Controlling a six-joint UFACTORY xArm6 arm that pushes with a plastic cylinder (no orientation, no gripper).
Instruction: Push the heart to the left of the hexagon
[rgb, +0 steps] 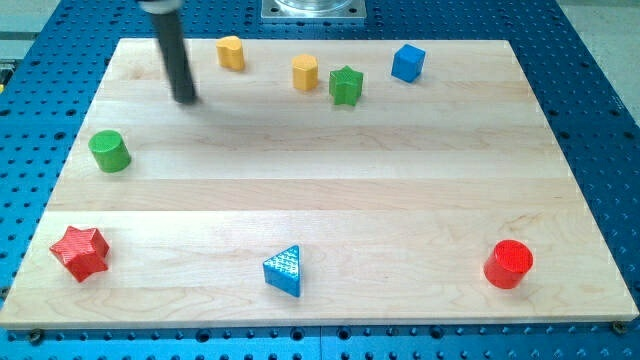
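Observation:
Two yellow blocks sit near the view's top. The left one (231, 52) looks like the heart. The right one (305, 72) looks like the hexagon, a short way right of and slightly below the heart. My dark rod comes down from the top left, and my tip (185, 99) rests on the board left of and below the heart, apart from it. It touches no block.
A green star (346, 85) sits just right of the hexagon, with a blue cube (407, 62) beyond it. A green cylinder (109, 151) is at the left. A red star (80, 252), a blue triangle (284, 270) and a red cylinder (509, 264) lie along the bottom.

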